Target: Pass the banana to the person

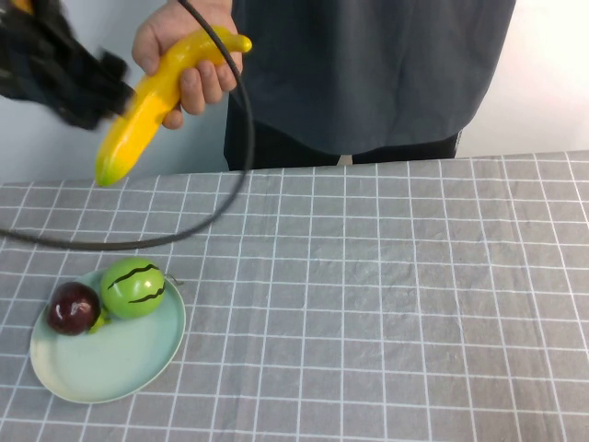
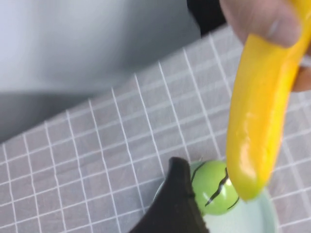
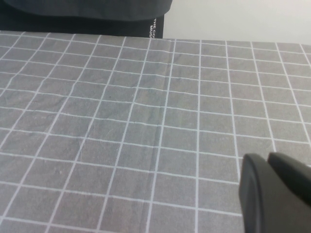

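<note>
The person's bare hand (image 1: 184,64) grips the long yellow toy banana (image 1: 156,97), just beside the blurry black left hand (image 1: 69,78), whose grip I cannot tell; the right hand (image 3: 277,194) looks pressed together, low over the table (image 3: 146,121).

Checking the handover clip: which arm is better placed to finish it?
Left. The left gripper is raised beside the banana, which the person's hand grips. The right gripper sits low over the tablecloth.
</note>
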Tool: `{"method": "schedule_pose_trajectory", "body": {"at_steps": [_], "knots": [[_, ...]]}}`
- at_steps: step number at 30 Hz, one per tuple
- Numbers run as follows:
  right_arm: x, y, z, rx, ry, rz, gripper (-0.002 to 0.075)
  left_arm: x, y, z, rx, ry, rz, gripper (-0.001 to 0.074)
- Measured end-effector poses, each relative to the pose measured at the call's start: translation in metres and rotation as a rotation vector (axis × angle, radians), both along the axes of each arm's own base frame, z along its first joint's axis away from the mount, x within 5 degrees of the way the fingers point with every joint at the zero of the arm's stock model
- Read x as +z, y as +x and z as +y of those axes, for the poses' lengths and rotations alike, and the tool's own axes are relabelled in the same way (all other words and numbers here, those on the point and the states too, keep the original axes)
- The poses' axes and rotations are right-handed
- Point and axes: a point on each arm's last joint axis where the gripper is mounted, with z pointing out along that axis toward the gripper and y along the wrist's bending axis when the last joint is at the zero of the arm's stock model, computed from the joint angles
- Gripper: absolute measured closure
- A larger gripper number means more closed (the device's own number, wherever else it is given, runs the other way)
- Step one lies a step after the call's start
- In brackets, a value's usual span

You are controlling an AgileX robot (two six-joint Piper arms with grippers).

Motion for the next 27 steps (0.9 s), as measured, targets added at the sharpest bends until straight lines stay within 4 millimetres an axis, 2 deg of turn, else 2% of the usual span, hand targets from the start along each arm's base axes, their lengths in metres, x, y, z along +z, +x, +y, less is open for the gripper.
{"method": "schedule_pose_trajectory", "body": {"at_steps": [3,5,7,10,12,15,21,24,27], "knots": [[0.0,0.0,0.0,0.0,0.0,0.0,0.0732,0.028,-0.032,0.013,0.022,-0.084,-0.067,0.018],[0.0,0.0,0.0,0.0,0.0,0.0,0.0732,0.045,-0.058,0.023,0.035,-0.138,-0.116,0.0212],[0.0,0.0,0.0,0.0,0.0,0.0,0.0732,0.053,-0.082,0.034,0.036,-0.166,-0.149,0.0304],[0.0,0.0,0.0,0.0,0.0,0.0,0.0732,0.053,-0.118,0.05,0.035,-0.188,-0.185,0.0557],[0.0,0.0,0.0,0.0,0.0,0.0,0.0732,0.046,-0.14,0.061,0.035,-0.187,-0.219,0.0659],[0.0,0.0,0.0,0.0,0.0,0.0,0.0732,0.032,-0.173,0.076,0.02,-0.211,-0.282,0.0711],[0.0,0.0,0.0,0.0,0.0,0.0,0.0732,-0.016,-0.226,0.093,-0.026,-0.342,-0.412,0.0733],[0.0,0.0,0.0,0.0,0.0,0.0,0.0732,-0.042,-0.244,0.096,-0.058,-0.454,-0.497,0.0735],[0.0,0.0,0.0,0.0,0.0,0.0,0.0732,-0.073,-0.253,0.097,-0.075,-0.504,-0.522,0.0735]]}}
